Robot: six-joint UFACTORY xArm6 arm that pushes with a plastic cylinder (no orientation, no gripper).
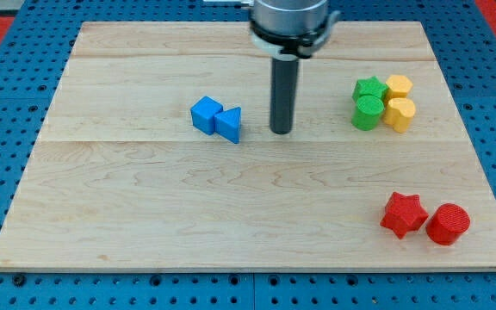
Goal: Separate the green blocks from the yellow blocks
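My tip (282, 130) stands between two clusters — pair (216, 118) left, foursome (383, 102) right.

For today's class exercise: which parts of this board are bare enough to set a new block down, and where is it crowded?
Bare: everything left of the blue blocks, and the bottom strip left of the red blocks. Crowded: the right side, where green blocks touch yellow blocks. My tip stands just right of the blue pair.

1. Pretty bright, even light all over, seems to come from overhead.
2. Shadows are soft and short; the red cylinder (448, 224) and blue cube (205, 114) barely cast any on the bench (145, 215).
3. No harsh glare on the wood.
4. Slightly soft focus, low-res; block edges look fuzzy.
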